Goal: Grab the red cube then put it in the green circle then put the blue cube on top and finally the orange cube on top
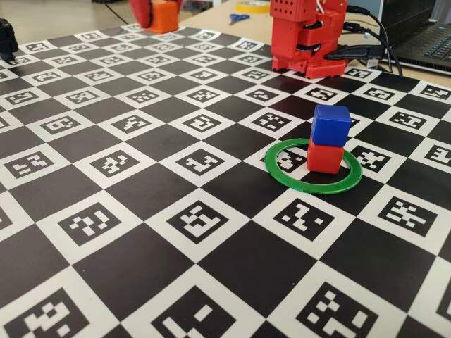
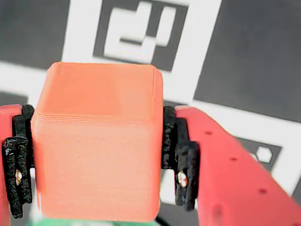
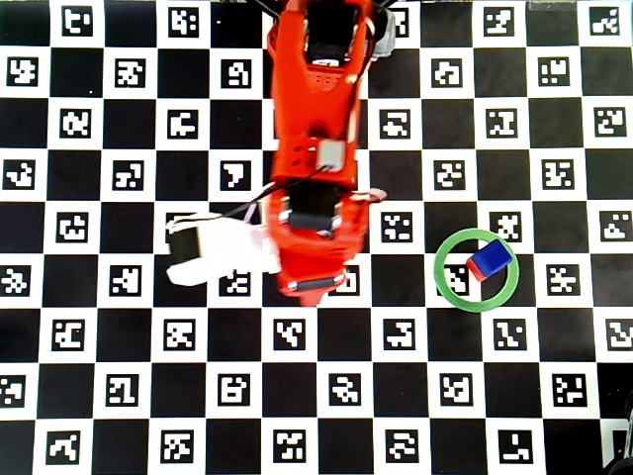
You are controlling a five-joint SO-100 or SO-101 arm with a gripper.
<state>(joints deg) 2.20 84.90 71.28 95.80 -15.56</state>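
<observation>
Pincer: red two-finger pincer (image 2: pixel 99 155) clamped on the small bright orange plastic cube (image 2: pixel 96 143), black pads (image 2: pixel 181 157) pressed to both sides.
Arm: red arm (image 3: pixel 316 148) stretched from the top edge down over the checkered marker table (image 1: pixel 106 176) in the overhead view, wrist bent downward.
Stack: small deep blue plastic cube (image 1: pixel 330 124) atop small red plastic cube (image 1: pixel 325 155), slightly askew.
Ring: thin flat green plastic circle (image 1: pixel 278 172) around the stack, well apart from the arm.
</observation>
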